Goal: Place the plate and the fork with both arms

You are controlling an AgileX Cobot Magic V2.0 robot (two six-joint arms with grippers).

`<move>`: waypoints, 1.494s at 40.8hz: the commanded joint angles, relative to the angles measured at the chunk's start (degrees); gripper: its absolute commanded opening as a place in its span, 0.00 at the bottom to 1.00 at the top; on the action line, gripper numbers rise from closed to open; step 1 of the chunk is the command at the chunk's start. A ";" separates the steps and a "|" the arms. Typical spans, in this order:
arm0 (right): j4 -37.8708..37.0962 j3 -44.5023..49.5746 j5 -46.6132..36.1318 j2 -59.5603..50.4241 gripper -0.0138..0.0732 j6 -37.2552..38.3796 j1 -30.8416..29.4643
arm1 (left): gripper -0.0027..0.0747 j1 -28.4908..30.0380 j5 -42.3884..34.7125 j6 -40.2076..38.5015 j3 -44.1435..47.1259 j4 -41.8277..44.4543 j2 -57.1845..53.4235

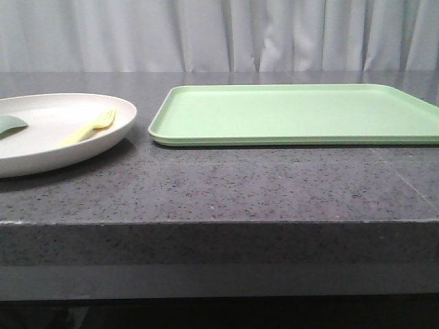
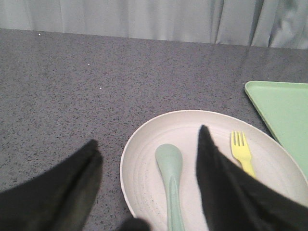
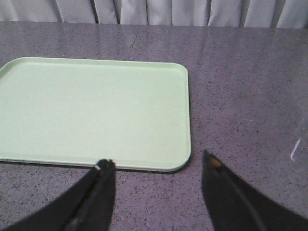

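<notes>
Plate, front view: plate at 9 o'clock on the stone table, cut by the picture's edge; apart from the green tray, which fills 12 to 3 o'clock.
Fork, front view: fork lying inside the plate, tines toward 1 o'clock; probably stowed there so both go over as one load or get split between arms.
Spoon, front view: grey-green spoon also in the plate, mostly cut off.
Arms, front view: neither in sight.
Left wrist view, tool: left gripper hovering with jaws wide apart, holding nothing; one finger over bare table, the other over the plate, straddling the near rim, likely lined up for a rim pinch.
Left wrist view, contents: spoon between the fingers, fork beyond the far finger, toward the tray; neither touched.
Right wrist view, tool: right gripper spread open and empty, above the tray's near corner; seemingly waiting by the destination.
Progress: nothing yet lifted, by the look of it.
Surface: dark speckled stone, flat, slightly glossy; thick front edge.
Room: pale grey curtain across the whole back.
</notes>
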 commanded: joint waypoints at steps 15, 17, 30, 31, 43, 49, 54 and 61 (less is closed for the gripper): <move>0.13 -2.19 -7.20 0.61 0.80 -0.47 0.06 | 0.77 5.61 8.03 0.00 -14.11 1.01 16.07; 0.13 -2.19 -7.20 0.61 0.80 -0.47 0.06 | 0.77 6.77 12.00 0.00 -16.65 1.38 18.75; 0.13 -2.19 -7.20 0.61 0.80 -0.47 0.06 | 0.77 9.08 32.24 0.00 -31.07 -1.66 36.49; 0.13 -2.19 -7.20 0.61 0.80 -0.47 0.06 | 0.77 9.08 32.83 0.00 -31.55 -1.94 37.47; 0.13 -2.19 -7.20 0.61 0.80 -0.47 0.06 | 0.77 9.08 33.41 0.00 -35.41 -2.32 48.41; 0.13 -2.19 -7.20 0.61 0.80 -0.47 0.06 | 0.77 9.08 33.81 0.00 -36.53 -2.32 50.86; 0.13 -2.19 -7.20 0.61 0.80 -0.47 0.06 | 0.76 9.08 33.81 0.00 -36.53 -2.32 51.00; 0.13 -2.19 -7.20 0.61 0.80 -0.47 0.06 | 0.60 9.08 33.81 0.00 -36.53 -3.71 51.19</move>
